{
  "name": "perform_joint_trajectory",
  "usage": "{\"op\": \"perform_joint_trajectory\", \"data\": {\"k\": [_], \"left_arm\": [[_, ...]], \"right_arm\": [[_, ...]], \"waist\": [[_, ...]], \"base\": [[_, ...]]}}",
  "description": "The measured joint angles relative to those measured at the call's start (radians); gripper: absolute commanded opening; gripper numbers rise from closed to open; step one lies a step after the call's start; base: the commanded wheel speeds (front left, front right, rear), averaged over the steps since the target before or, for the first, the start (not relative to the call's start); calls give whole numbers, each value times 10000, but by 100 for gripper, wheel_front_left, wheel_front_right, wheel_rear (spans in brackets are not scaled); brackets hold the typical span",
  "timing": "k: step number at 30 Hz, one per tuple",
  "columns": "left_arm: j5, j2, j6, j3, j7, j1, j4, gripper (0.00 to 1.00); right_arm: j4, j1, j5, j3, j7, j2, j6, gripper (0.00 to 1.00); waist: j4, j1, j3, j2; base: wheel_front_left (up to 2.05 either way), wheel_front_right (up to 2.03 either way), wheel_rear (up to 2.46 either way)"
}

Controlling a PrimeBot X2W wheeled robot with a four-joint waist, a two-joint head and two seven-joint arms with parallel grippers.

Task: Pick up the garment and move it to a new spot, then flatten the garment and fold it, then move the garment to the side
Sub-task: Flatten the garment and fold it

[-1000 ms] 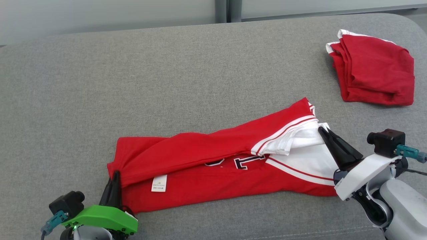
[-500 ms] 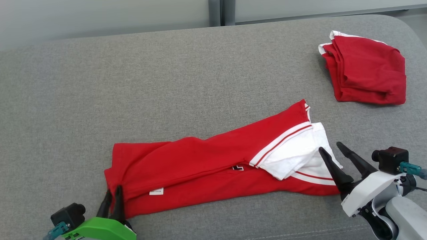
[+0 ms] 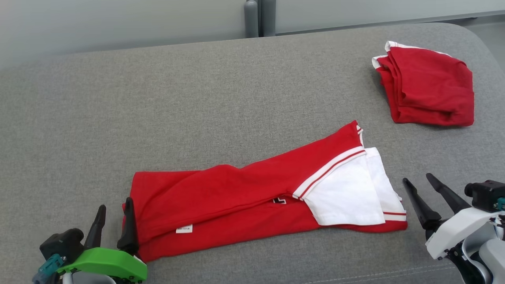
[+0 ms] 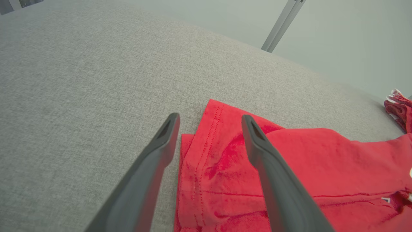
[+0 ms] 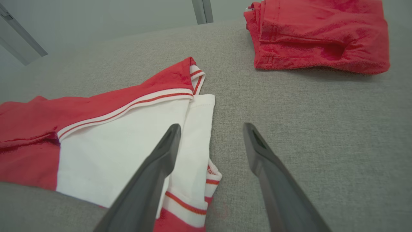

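- The counter [image 3: 197,98] is covered in grey woven fabric, with a rounded far right corner and a seam along its near edge.
- Behind it stands a plain pale wall [image 3: 118,23], split by an upright grey post [image 3: 252,17].
- The garment [image 3: 236,189], a red shirt with white parts, lies in a long band across the near half of the counter. It runs from near left up toward the right.
- A white panel [image 3: 347,197] edged with red and white stripes lies folded over its right end. A small white label [image 3: 184,228] shows near its left end.
- A second red garment [image 3: 430,86], folded into a thick bundle, sits at the far right, well apart from the first.
- My left pincer [image 3: 115,203] is at the near left, fingers spread wide and pinching nothing.
- In my left wrist view one finger of that pincer [image 4: 210,116] is over bare grey and the other over the red hem at the garment's left end. I cannot tell whether that finger touches the cloth.
- My right pincer [image 3: 417,178] is at the near right, just beside the garment's right end, also spread wide and empty.
- In my right wrist view one finger of it [image 5: 211,125] crosses the white edge and the other is over bare counter.
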State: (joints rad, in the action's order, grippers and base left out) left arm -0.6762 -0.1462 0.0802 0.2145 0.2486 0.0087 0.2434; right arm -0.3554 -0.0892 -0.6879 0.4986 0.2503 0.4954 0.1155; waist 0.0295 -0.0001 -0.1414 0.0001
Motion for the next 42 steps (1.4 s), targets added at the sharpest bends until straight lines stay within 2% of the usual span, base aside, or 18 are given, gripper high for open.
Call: {"op": "perform_joint_trajectory", "data": {"k": [7, 21, 30, 42], "left_arm": [[410, 38, 81, -153, 2, -33, -688, 100], [907, 437, 81, 98, 4, -89, -1396, 100], [982, 612, 82, -125, 31, -82, -1645, 100], [1110, 704, 82, -224, 31, -75, -1883, 100]], "right_arm": [[4, -97, -322, -174, -44, 92, -25, 100], [-955, -1366, -1649, 46, -2364, -221, -15, 100], [-1632, -2098, -1866, 113, -3586, -244, -15, 100], [-2226, -2780, -1921, 591, -4648, -577, -13, 100]], "waist": [[-27, 0, 193, 0], [551, 0, 22, 0], [981, 1, -171, 0], [1098, 1, -337, 0]], "base": [[0, 0, 0], [0, 0, 0], [0, 0, 0], [0, 0, 0]]}}
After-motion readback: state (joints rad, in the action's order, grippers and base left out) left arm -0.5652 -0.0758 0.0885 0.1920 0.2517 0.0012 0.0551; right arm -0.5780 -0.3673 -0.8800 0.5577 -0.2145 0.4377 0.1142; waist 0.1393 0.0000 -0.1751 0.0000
